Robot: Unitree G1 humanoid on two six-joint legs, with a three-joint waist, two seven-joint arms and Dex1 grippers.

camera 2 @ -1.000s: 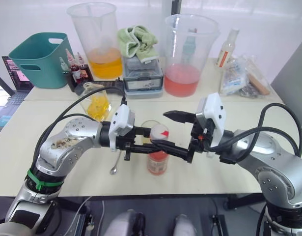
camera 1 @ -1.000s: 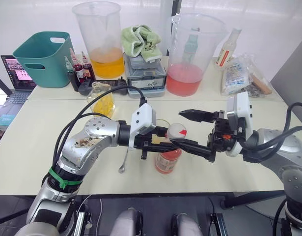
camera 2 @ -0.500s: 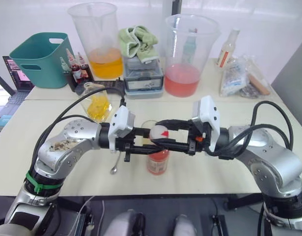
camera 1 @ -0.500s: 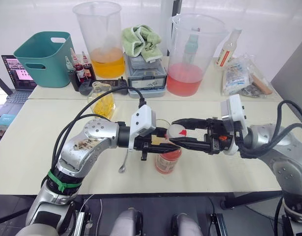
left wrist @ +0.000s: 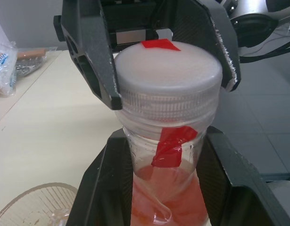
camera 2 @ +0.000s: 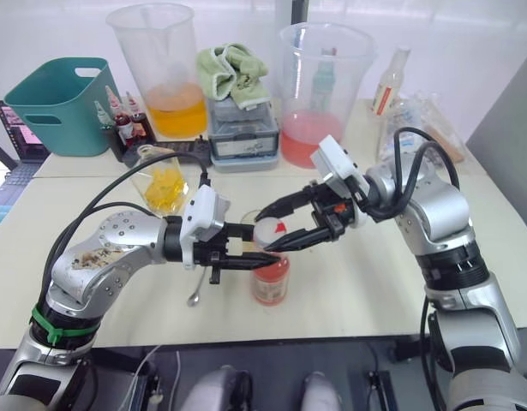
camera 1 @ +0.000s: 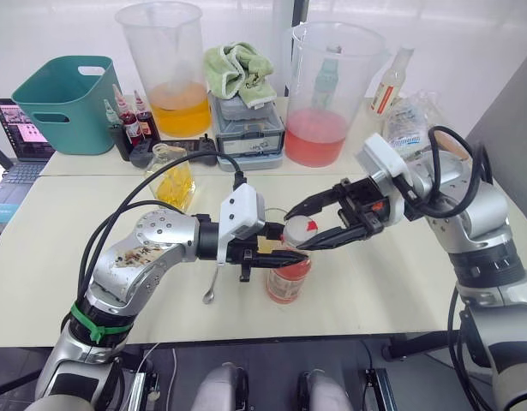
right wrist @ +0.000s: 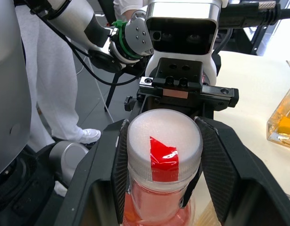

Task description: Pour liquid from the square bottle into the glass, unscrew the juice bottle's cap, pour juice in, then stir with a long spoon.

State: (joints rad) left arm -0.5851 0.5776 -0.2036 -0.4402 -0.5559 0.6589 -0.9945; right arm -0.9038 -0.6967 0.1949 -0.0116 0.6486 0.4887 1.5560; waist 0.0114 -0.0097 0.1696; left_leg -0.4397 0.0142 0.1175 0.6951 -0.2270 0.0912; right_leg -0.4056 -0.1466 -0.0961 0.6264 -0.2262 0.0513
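- The slim clear plastic juice bottle (camera 1: 288,276) with pink-red drink was stood upright near the front edge of the pale table (camera 1: 40,248), its neck clenched between the two black fingers of the left gripper (camera 1: 280,254).
- The right gripper (camera 1: 308,223) was found raised and angled down onto the round white cap (camera 1: 298,231) marked with red tape; half a second before, it had been reached in level from the right, and a second before that it had been held wide open and apart from the cap.
- In the right wrist view the fingers (right wrist: 221,165) were seen set at either side of the cap, just beside it or touching; whether the cap was truly gripped could not be told.
- The cap was still seated on the bottle.
- The small clear straight-sided glass (camera 1: 272,218) was stood just behind the bottle, partly hidden by the grippers.
- The squat clear square bottle (camera 1: 178,175) with yellow liquid was placed farther back on the left, apart from both arms.
- The thin long silver spoon (camera 1: 214,282) was laid on the table beneath the left arm.
- Open table was left at the front right and far left; the back edge was crowded by two large clear jugs (camera 1: 326,94) and a teal bin (camera 1: 60,103).
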